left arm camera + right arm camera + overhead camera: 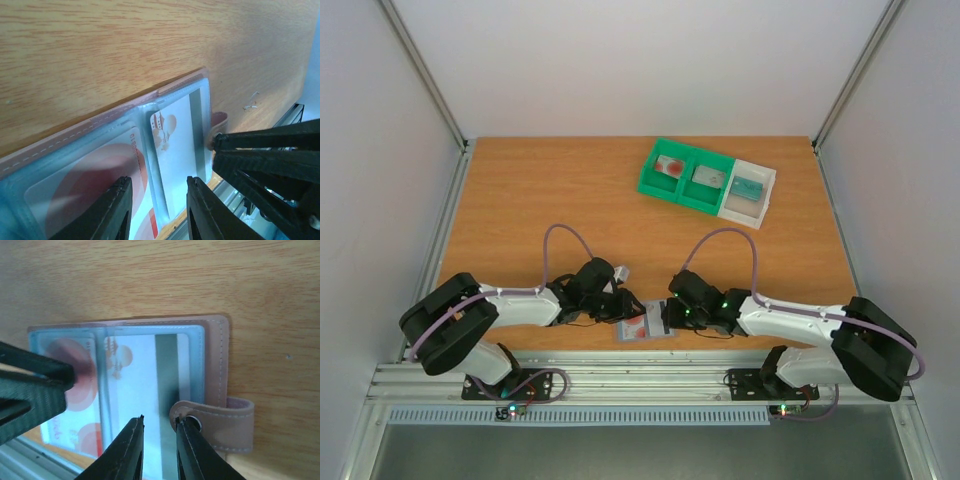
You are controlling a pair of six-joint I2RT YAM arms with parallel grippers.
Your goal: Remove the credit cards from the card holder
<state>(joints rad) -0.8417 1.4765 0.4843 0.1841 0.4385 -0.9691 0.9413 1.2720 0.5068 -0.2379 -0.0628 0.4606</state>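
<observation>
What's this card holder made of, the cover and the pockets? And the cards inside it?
Card holder cover: looks like pinkish leather or an imitation, matte, stitched along the edge. Its pockets: clear soft plastic, with glare and the cards showing through. Credit cards: probably glossy rigid plastic, printed.

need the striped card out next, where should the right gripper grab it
Pinch the striped card at its near short edge, coming low from the robot's side. It lies flat in the card holder sleeve, whose far and strap-side edges look sealed, so probably only that end is free.
</observation>
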